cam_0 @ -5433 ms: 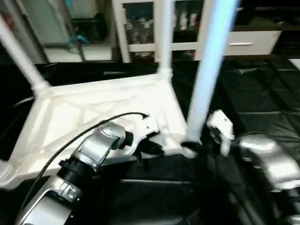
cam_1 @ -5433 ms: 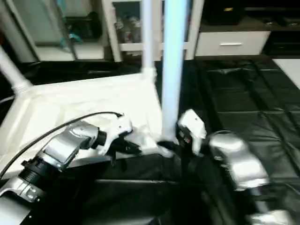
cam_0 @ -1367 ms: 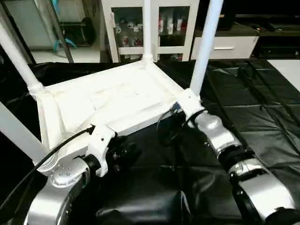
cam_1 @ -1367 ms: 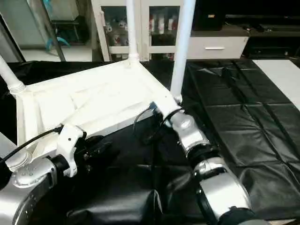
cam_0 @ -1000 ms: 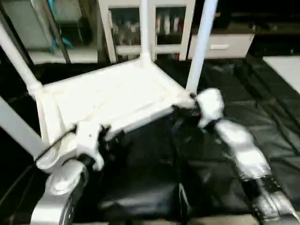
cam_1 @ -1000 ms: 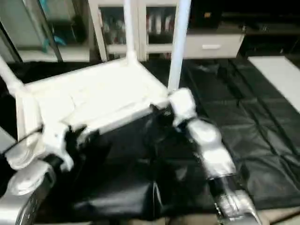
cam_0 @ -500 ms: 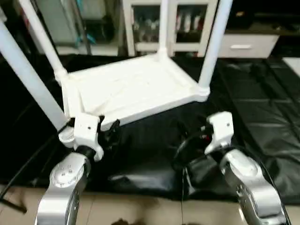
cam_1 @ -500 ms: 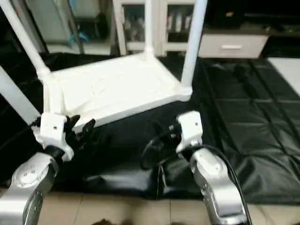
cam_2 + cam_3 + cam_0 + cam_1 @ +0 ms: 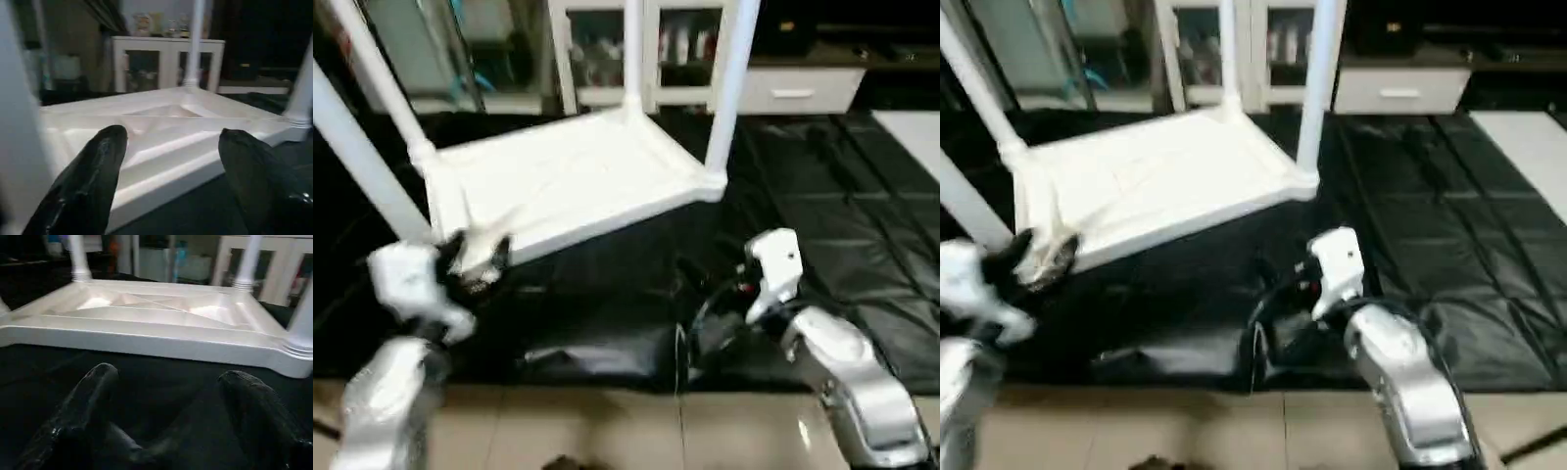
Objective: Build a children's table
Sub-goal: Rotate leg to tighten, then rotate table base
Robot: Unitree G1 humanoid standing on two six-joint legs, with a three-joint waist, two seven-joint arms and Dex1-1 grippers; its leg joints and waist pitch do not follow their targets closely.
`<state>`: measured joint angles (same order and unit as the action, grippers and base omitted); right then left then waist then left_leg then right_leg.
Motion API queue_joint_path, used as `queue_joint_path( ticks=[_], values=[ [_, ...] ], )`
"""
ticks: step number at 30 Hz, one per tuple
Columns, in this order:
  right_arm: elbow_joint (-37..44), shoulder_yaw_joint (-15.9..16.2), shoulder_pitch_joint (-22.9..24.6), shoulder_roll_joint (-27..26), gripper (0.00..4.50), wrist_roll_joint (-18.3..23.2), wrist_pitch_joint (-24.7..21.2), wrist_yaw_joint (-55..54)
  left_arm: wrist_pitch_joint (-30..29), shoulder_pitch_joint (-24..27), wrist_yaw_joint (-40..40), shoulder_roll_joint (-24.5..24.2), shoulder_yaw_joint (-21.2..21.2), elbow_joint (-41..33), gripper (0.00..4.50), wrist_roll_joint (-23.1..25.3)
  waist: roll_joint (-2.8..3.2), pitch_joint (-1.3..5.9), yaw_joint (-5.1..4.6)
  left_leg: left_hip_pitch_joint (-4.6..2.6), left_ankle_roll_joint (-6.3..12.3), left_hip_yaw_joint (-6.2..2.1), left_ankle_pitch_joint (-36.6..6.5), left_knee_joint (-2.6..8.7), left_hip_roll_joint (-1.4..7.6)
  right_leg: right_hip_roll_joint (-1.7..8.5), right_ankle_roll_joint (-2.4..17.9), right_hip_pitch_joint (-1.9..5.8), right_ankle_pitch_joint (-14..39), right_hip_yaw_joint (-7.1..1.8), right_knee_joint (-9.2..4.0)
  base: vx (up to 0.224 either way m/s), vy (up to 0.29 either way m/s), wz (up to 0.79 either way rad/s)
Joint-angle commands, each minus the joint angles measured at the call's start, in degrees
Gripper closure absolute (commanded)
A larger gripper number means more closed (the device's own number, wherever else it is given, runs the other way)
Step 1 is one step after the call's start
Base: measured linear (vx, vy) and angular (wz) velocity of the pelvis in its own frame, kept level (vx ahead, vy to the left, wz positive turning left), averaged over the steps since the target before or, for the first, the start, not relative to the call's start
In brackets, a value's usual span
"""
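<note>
The children's table (image 9: 558,181) lies upside down on a black mat, its ribbed underside facing up. Legs stand upright in its corner sockets: one at the far left (image 9: 377,83), one at the back (image 9: 631,49), one at the right (image 9: 729,88) and one at the near left (image 9: 357,162). My left gripper (image 9: 171,147) is open just in front of the near-left corner, with nothing between its fingers (image 9: 105,166). My right gripper (image 9: 166,387) is open over the mat, a short way off the near-right corner, and holds nothing. Its white wrist block (image 9: 771,266) sits in front of that corner.
A black mat (image 9: 862,196) covers the floor under the table and stretches to the right. Bare tan floor (image 9: 607,431) begins at its near edge. A white glass-door cabinet (image 9: 597,49) and a drawer unit (image 9: 793,93) stand behind. A black cable (image 9: 690,323) loops beside my right arm.
My right gripper has left the near-right leg's base and drawn back over the mat. My left gripper has opened wider and shifted left, off the table's near edge.
</note>
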<state>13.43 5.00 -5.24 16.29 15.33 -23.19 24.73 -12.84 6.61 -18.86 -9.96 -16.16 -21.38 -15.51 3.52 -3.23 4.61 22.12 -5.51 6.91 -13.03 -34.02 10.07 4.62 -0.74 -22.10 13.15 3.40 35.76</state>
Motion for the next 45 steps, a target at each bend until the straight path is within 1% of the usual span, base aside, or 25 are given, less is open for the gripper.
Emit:
queue_joint_path(
  ticks=[1,2,3,4,7,13,15,17,18,19,22,23,24,25,27,29,30,32,35,37,38,39,41,42,45],
  values=[
    [1.5,0.5,-1.1,0.3,0.85,1.0,-0.9,1.4,1.1,0.2,-0.5,-0.7,-1.1,0.0,0.81,-0.2,0.16,2.2,-0.1,-0.66,-1.06,-0.18,-19.6,5.14,1.86,2.94,4.1,0.81,27.0,-2.22,-6.92,0.0,0.0,0.0],
    [1.9,0.5,-1.1,0.7,0.85,1.5,-1.1,2.4,1.0,0.0,0.6,-1.2,-2.1,0.6,0.66,0.8,0.55,2.21,0.01,-0.91,-1.3,-0.26,-20.5,5.2,1.97,3.12,4.0,0.73,28.1,-2.32,-7.05,0.0,0.0,0.0],
    [1.9,0.5,-1.1,0.7,0.85,1.5,-1.1,2.4,1.0,0.0,0.6,-1.2,-2.1,0.6,0.54,0.8,0.46,2.25,-0.02,-0.97,-1.35,-0.24,-20.7,5.26,2.04,3.03,4.0,0.78,27.6,-2.3,-7.12,0.0,0.0,0.0],
    [2.8,0.4,-1.1,1.3,0.85,3.0,-1.8,3.9,1.3,-1.1,2.2,-1.5,-3.8,1.6,0.45,1.1,0.75,2.42,0.1,-0.87,-1.45,-0.25,-19.7,5.49,2.18,2.81,4.2,1.08,23.7,-2.23,-6.95,0.0,0.0,0.0],
    [5.1,0.8,-0.9,3.5,0.85,5.8,-4.0,8.0,0.9,-4.2,5.4,-2.9,-7.0,5.1,0.22,0.8,0.77,2.66,0.29,-0.99,-1.03,0.03,-17.7,5.33,2.07,2.51,4.5,1.24,18.8,-2.58,-6.39,0.0,0.0,0.0],
    [8.2,0.8,-0.6,6.0,0.85,10.3,-7.5,12.7,0.2,-8.8,5.6,-4.3,-8.7,10.3,0.03,-2.0,0.77,3.1,0.42,-0.88,-0.71,0.31,-17.7,5.2,2.09,2.83,4.8,1.03,19.4,-2.97,-6.17,0.0,0.0,0.0],
    [9.0,0.9,-0.6,6.7,0.85,11.7,-8.6,14.4,-0.1,-11.8,5.3,-5.2,-9.3,13.7,0.03,-3.0,0.84,3.55,0.55,-0.86,-0.05,0.47,-14.6,4.84,2.02,2.62,5.7,1.19,14.0,-2.98,-5.76,0.029,-0.001,0.01],
    [9.2,1.0,-0.8,6.9,0.85,11.8,-9.0,14.9,-0.6,-14.3,4.1,-5.9,-9.9,16.7,0.03,-4.5,0.57,3.67,0.66,-1.04,-0.1,0.62,-15.1,4.77,1.97,2.56,6.5,0.98,12.7,-3.04,-5.59,0.0,0.0,0.0],
    [9.1,1.1,-0.9,6.9,0.85,11.7,-8.9,14.9,-0.9,-15.4,3.3,-6.2,-10.1,17.9,0.03,-5.3,0.8,3.92,0.74,-0.71,-0.26,0.52,-13.6,4.71,1.87,2.6,6.9,1.34,10.4,-2.97,-5.12,0.0,0.0,0.0],
    [8.9,1.2,-1.0,6.8,0.85,11.4,-8.7,14.7,-0.8,-16.9,3.2,-6.7,-10.2,19.8,0.03,-5.4,0.52,4.08,0.71,-0.71,-0.16,0.56,-12.4,4.57,1.94,2.52,7.2,1.34,8.3,-2.97,-5.0,0.051,0.003,-0.05],
    [8.9,1.3,-1.2,6.9,0.85,11.4,-8.8,14.7,-0.6,-18.0,3.2,-7.0,-10.4,21.3,0.03,-5.3,0.69,4.36,0.48,-0.46,0.32,0.59,-8.5,4.27,1.83,2.36,8.7,1.88,-0.3,-2.81,-4.09,0.054,0.014,-0.05],
    [8.8,2.1,-1.6,7.0,0.85,10.7,-8.5,14.6,0.0,-21.8,3.6,-8.6,-10.9,27.3,0.03,-4.6,1.36,4.5,0.53,-0.63,0.32,0.62,-8.1,4.05,1.65,2.29,8.8,1.78,-1.3,-2.82,-3.96,0.0,0.0,0.0],
    [8.8,2.3,-1.7,7.0,0.85,10.6,-8.4,14.6,0.0,-22.7,3.5,-9.0,-10.9,28.8,0.03,-4.4,1.17,4.78,0.48,-1.02,0.53,0.7,-7.1,3.67,1.44,2.16,8.9,1.77,-3.7,-2.84,-3.84,0.0,0.0,0.0],
    [8.9,2.4,-1.7,7.1,0.85,10.5,-8.4,14.6,-0.1,-23.1,3.5,-9.2,-10.9,29.4,0.03,-4.3,1.69,4.84,0.48,-0.89,0.5,0.53,-6.2,3.68,1.47,2.24,9.0,2.01,-4.9,-2.76,-3.64,0.0,0.0,0.0],
    [9.1,2.6,-1.8,7.2,0.85,10.4,-8.5,14.7,-0.2,-24.3,2.3,-9.9,-10.6,31.0,0.03,-4.6,1.52,4.75,0.52,-0.99,0.39,0.75,-6.8,3.66,1.6,2.33,9.6,2.06,-5.9,-2.75,-3.71,0.0,0.0,0.0],
    [9.4,2.4,-1.5,7.7,0.85,10.4,-8.5,14.8,-4.2,-24.7,-5.3,-10.4,-8.1,29.7,0.03,-9.1,2.5,4.74,0.65,-1.13,-0.15,0.73,-7.7,3.75,1.73,2.47,10.2,1.97,-5.0,-2.72,-3.64,0.0,0.0,0.0],
    [9.5,2.3,-1.3,7.9,0.85,10.4,-8.5,14.8,-5.7,-24.7,-8.3,-10.7,-6.9,29.3,0.03,-10.9,1.97,4.62,0.66,-1.17,-0.6,0.88,-9.0,3.9,1.74,2.45,10.6,1.91,-3.5,-2.78,-3.74,0.0,0.0,0.0],
    [9.5,2.3,-1.3,7.9,0.85,10.4,-8.4,14.9,-6.1,-24.6,-9.1,-10.8,-6.5,29.0,0.03,-11.2,1.95,4.39,0.74,-1.29,-0.68,0.96,-11.6,4.16,1.88,2.45,10.8,1.82,-0.7,-2.84,-3.96,0.0,0.0,0.0],
    [9.4,1.9,-0.3,9.4,0.85,9.7,-7.5,15.6,-14.7,-21.0,-23.5,-13.3,3.0,21.1,0.03,-17.4,2.29,3.97,1.12,-1.75,-1.29,1.04,-16.5,4.79,2.32,2.64,10.1,1.29,7.1,-3.09,-4.48,0.0,0.0,0.0],
    [9.5,1.8,0.3,10.8,0.85,9.3,-7.0,16.3,-18.1,-21.0,-28.9,-14.1,8.9,18.1,0.03,-19.7,1.89,3.82,1.38,-2.14,-1.51,1.43,-19.0,4.83,2.27,2.58,9.9,0.88,10.3,-3.24,-4.92,0.0,0.0,0.0],
    [9.4,1.8,0.4,11.0,0.85,9.3,-6.9,16.5,-18.5,-21.2,-29.5,-14.0,9.7,17.9,0.03,-19.8,2.03,3.83,1.71,-2.29,-1.36,1.58,-19.1,4.87,2.34,2.63,9.6,0.74,11.3,-3.28,-5.01,0.0,0.0,0.0],
    [9.4,1.7,0.7,11.9,0.85,8.6,-6.4,16.6,-18.6,-23.0,-31.4,-13.2,13.7,18.0,0.03,-18.5,1.73,3.75,1.54,-1.88,-1.04,1.68,-18.5,5.07,2.29,2.66,9.0,1.05,11.8,-3.2,-5.1,0.0,0.0,0.0],
    [9.4,1.6,0.7,12.1,0.85,8.5,-6.3,16.7,-18.6,-23.6,-31.9,-12.9,14.9,18.2,0.03,-17.9,1.62,3.9,1.36,-1.66,-0.64,1.92,-16.7,4.91,2.18,2.83,8.2,1.22,11.8,-3.24,-5.07,0.0,0.0,0.0],
    [9.4,1.4,0.8,12.5,0.85,8.3,-6.1,16.6,-16.9,-26.1,-32.9,-11.1,18.8,19.8,0.03,-14.6,1.51,3.85,0.9,-0.83,-0.2,1.76,-15.1,5.07,2.07,2.98,7.8,1.84,11.8,-3.1,-5.0,0.0,0.0,0.0],
    [9.5,1.0,0.7,12.9,0.85,8.5,-6.2,16.6,-12.5,-31.4,-30.9,-5.9,23.1,26.0,0.03,-8.5,1.3,4.01,0.0,-1.03,0.45,1.92,-14.0,4.7,2.01,2.91,7.5,1.71,11.5,-3.13,-5.39,0.0,0.0,0.0]
  ],
)
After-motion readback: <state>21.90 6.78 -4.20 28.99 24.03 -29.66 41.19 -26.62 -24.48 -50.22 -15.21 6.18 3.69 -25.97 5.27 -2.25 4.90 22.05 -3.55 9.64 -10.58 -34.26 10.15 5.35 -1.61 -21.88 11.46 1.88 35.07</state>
